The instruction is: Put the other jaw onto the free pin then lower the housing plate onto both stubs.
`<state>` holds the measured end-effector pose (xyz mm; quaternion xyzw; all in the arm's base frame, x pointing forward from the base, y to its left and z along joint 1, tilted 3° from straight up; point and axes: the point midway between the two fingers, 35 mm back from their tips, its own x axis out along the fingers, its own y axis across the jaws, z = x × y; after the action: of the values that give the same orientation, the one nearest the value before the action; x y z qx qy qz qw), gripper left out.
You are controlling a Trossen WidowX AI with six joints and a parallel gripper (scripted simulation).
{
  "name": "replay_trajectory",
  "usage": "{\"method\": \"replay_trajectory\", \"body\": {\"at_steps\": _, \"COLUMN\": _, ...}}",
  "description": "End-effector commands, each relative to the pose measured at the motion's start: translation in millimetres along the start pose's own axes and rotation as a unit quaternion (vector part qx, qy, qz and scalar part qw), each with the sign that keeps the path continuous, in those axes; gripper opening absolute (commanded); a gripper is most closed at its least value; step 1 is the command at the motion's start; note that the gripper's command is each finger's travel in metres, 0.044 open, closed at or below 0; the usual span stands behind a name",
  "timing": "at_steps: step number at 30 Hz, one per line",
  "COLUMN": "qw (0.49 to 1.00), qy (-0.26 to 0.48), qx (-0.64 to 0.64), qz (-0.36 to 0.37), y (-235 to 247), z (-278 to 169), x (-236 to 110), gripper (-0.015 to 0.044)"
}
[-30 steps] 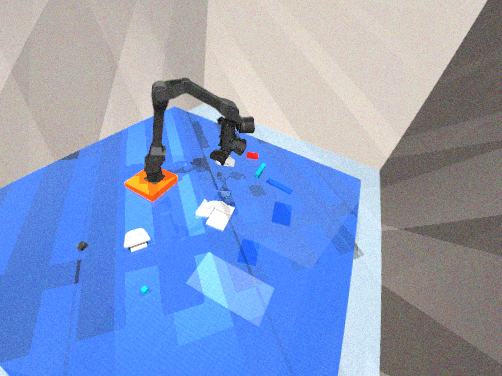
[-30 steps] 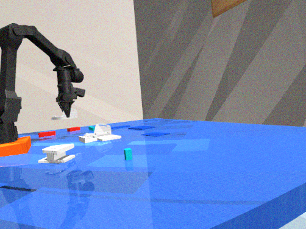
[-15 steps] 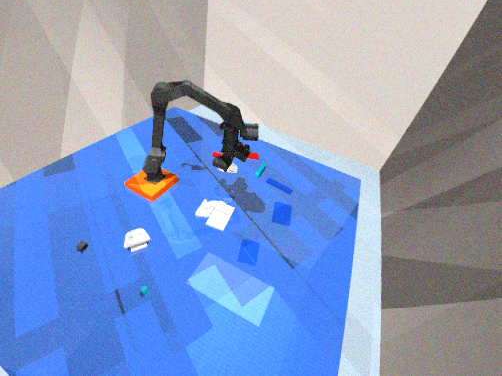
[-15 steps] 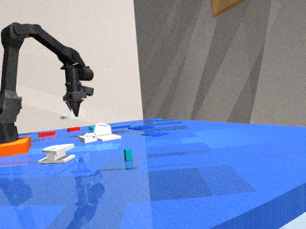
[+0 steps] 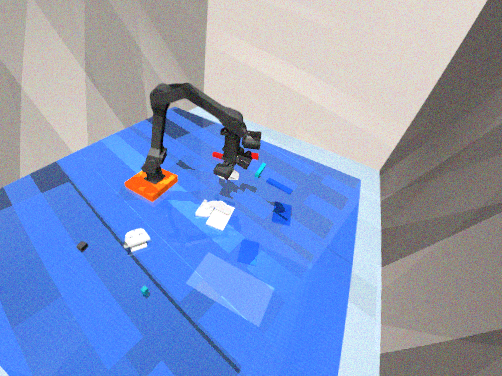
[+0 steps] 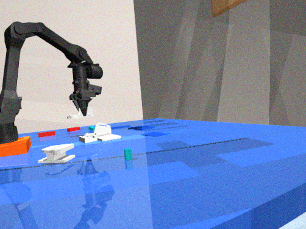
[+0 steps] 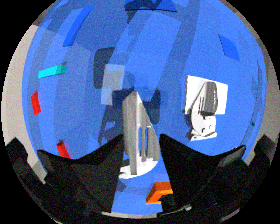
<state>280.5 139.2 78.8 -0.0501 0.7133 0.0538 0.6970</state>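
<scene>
My gripper is shut on a white jaw by its upright fin, with its flat toothed part below. It hangs above the table, behind the base in the top view. The white base stands on the table and shows at the right in the wrist view. The mounted jaw is on it with a raised fin; the free pin cannot be made out. The white housing plate rests apart, nearer the front in the top view.
Two red bars, a teal bar and a blue bar lie behind. A blue tile lies right of the base. A small teal block and a dark block lie towards the front.
</scene>
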Motion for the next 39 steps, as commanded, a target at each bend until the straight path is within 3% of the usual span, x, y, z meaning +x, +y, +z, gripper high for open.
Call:
{"method": "replay_trajectory", "body": {"at_steps": 1, "qw": 1.000, "qy": 0.000, "qx": -0.005, "qz": -0.004, "y": -14, "z": 5, "x": 0, "gripper": 0.0134}}
{"method": "replay_trajectory", "body": {"at_steps": 39, "qw": 0.999, "qy": 0.001, "qx": -0.036, "qz": -0.010, "y": -135, "z": 23, "x": -1, "gripper": 0.0134}}
